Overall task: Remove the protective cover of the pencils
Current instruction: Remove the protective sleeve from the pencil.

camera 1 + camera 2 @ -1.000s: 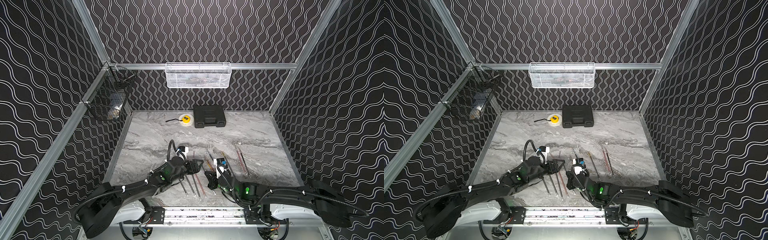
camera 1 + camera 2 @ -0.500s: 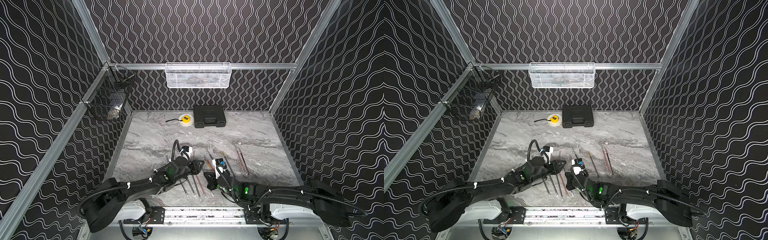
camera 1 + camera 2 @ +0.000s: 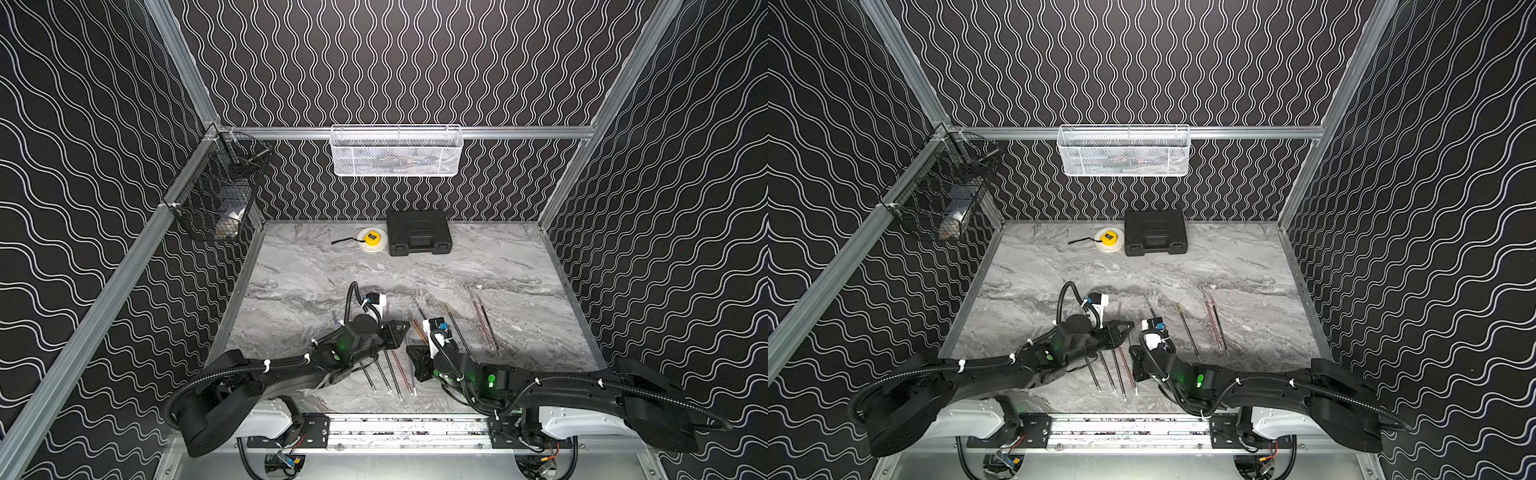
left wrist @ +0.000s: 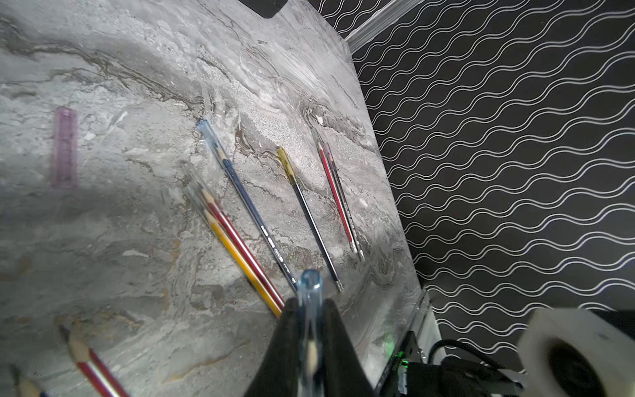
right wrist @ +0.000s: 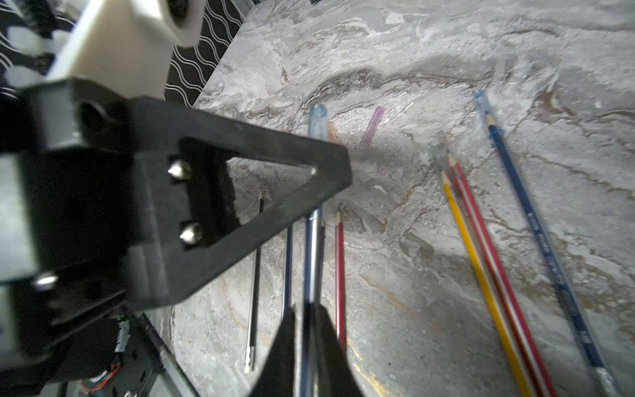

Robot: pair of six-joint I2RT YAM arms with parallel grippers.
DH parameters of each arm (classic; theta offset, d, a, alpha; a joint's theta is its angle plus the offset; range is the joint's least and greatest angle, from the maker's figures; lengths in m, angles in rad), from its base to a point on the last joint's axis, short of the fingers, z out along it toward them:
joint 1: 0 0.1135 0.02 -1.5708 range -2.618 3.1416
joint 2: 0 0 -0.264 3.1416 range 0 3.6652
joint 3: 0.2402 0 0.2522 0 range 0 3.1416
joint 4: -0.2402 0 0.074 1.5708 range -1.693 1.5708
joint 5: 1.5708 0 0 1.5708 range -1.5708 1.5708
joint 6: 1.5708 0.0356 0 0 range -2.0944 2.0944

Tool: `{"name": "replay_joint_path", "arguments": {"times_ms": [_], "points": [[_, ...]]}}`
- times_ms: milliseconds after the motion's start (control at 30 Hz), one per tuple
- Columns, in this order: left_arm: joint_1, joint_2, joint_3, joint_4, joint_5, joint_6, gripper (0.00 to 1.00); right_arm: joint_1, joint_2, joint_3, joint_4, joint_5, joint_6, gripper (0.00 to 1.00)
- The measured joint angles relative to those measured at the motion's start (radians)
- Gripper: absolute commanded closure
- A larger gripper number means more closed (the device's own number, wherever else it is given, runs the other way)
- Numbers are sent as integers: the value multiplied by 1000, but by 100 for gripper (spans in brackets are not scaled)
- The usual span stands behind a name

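My left gripper (image 4: 309,306) is shut on a bluish translucent protective cover (image 4: 310,285) that still sits on the tip of a dark pencil (image 5: 312,240). My right gripper (image 5: 305,309) flanks that pencil's shaft closely, but blur hides whether the jaws press on it. In both top views the two grippers (image 3: 404,328) (image 3: 1128,327) meet near the table's front middle. Bare pencils (image 5: 339,268) lie below the held one. Capped pencils (image 4: 247,202) lie to the right. A loose pink cover (image 4: 64,147) rests on the marble.
A black case (image 3: 417,232) and a yellow tape measure (image 3: 371,239) sit at the back of the marble table (image 3: 316,270). A white mesh basket (image 3: 397,151) hangs on the back wall and a black wire basket (image 3: 220,195) on the left wall.
My left gripper has moved in to the pencil's tip and shut on the bluish cover. The right arm has stayed in place, holding the pencil out.
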Motion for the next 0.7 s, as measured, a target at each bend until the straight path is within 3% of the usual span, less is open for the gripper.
{"name": "replay_joint_path", "arguments": {"times_ms": [433, 500, 700], "points": [[-1, -13, 6, -2, -4, -13, 91, 0, 40, 8, -2, 0, 3, 57], [-2, -16, 8, -3, -4, -13, 92, 0, 63, 23, -4, -7, 3, 62], [-2, -28, 8, -21, -15, -13, 92, -1, 101, 57, -25, -5, 6, 98]]}}
